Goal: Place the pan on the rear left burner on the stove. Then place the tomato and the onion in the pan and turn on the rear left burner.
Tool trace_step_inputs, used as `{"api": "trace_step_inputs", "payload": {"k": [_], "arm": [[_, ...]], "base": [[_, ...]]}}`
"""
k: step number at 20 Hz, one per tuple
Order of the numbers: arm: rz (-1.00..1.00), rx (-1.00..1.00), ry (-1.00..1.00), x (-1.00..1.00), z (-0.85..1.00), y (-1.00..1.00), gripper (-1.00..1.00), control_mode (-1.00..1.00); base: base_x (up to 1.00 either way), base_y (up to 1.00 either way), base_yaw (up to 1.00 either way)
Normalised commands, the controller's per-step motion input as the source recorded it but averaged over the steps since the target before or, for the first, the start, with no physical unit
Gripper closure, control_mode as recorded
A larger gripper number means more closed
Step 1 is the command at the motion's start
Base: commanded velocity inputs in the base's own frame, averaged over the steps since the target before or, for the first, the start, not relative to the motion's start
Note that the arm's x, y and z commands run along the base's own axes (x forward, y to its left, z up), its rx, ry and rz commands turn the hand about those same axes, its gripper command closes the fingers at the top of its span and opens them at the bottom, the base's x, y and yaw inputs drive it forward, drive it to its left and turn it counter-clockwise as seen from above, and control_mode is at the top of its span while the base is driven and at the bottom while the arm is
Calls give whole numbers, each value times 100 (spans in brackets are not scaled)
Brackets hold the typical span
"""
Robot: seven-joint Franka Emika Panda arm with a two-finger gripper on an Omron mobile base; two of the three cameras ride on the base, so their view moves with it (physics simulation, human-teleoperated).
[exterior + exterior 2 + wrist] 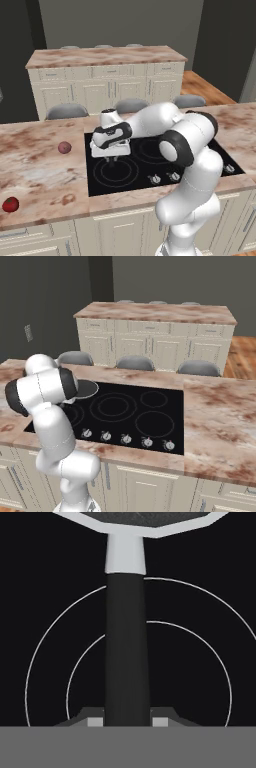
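Gripper [125, 719] clamped on the pan [131, 522] by its black handle, held over the stove [165, 421], toward the left burners; not yet clearly set down. Tomato [10, 204] and onion [64, 147] left waiting on the marble counter [35, 170]. Burner unlit. Cabinets [105, 87] and stools [135, 362] beyond.

Even, soft rendered light, brightest on the marble surface [40, 165]; background walls dim; slightly blurry, low-resolution edges everywhere.
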Motion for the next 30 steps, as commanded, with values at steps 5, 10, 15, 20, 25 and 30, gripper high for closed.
{"api": "trace_step_inputs", "payload": {"k": [5, 10, 15, 20, 25, 30], "arm": [[0, 0, 1, 1, -1, 20, 100, -100], [-1, 0, 6, -3, 0, 13, 100, -100], [-6, 0, 5, 0, 0, 1, 100, -100], [-12, -6, 0, 0, 0, -2, 100, -100], [-8, -8, 0, 0, -2, 0, -100, -100], [-1, -1, 0, -3, 13, 0, -100, -100]], "base": [[0, 0, 0], [0, 0, 0], [0, 0, 0], [0, 0, 0], [0, 0, 0], [0, 0, 0]]}}
